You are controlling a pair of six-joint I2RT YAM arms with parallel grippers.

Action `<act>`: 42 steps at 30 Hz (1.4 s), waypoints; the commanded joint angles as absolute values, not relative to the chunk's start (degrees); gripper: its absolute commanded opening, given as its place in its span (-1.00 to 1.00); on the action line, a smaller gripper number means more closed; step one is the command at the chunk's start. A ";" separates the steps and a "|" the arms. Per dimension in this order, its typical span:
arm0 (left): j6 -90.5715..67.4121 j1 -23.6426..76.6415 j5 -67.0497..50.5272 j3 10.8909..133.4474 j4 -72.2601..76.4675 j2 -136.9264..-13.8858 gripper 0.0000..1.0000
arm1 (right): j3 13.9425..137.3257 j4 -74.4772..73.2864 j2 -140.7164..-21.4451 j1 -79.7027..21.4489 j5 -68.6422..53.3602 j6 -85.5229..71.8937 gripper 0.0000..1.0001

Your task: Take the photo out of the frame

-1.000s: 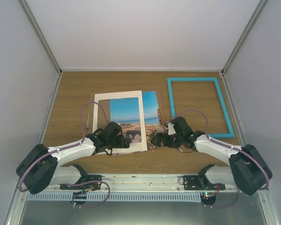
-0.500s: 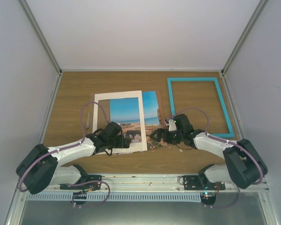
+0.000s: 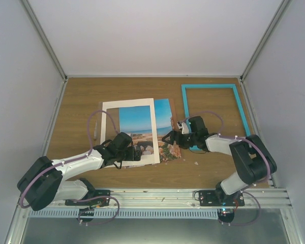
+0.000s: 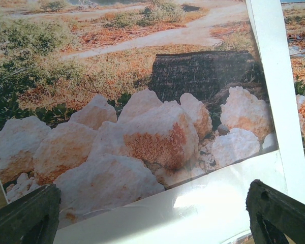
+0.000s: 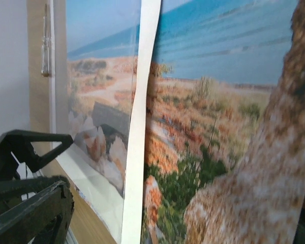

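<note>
Two hands spread wide | left hand [image 3: 134,152] over near edge of white card mat [image 3: 127,103] | right hand [image 3: 172,142] at rectangular paper beach photo [image 3: 163,116], lying under mat | thin turquoise rectangular frame [image 3: 211,86] just beside it on wooden counter [image 3: 81,96]

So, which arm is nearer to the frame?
Right. The right arm lies across the frame's near left corner; the left arm is farther left, at the mat's near edge.

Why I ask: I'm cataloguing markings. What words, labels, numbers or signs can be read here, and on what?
None readable: the photo, the white mat board and the frame show no words, numbers or logos in any view.
</note>
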State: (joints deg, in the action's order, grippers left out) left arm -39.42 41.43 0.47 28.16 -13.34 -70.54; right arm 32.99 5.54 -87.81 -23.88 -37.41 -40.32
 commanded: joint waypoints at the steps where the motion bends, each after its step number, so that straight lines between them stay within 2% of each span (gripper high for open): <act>1: -39.57 41.91 0.09 26.40 -13.80 -70.49 0.98 | 35.16 8.52 -93.62 -21.87 -39.60 -38.59 0.73; 10: -39.22 41.92 0.09 26.02 -13.71 -70.31 0.98 | 41.51 8.80 -101.78 -19.93 -41.89 -36.85 0.60; 17: -38.99 41.92 0.09 25.94 -13.78 -69.81 0.98 | 45.38 8.72 -107.64 -19.09 -43.24 -35.53 0.43; 23: -38.61 41.92 -1.38 25.87 -13.46 -69.84 0.98 | 45.94 8.69 -109.13 -17.17 -43.74 -34.48 0.12; 28: -38.30 42.09 -2.16 26.21 -13.03 -70.75 0.98 | 46.60 7.29 -109.74 -16.48 -44.03 -32.61 -0.27; 35: -38.70 43.37 -3.23 26.99 -11.99 -72.01 0.98 | 47.14 6.41 -109.74 -15.66 -44.51 -31.21 -0.69; 42: -38.66 45.36 -3.28 29.23 -11.83 -73.18 0.98 | 47.24 1.65 -105.94 -12.75 -43.68 -27.29 -0.90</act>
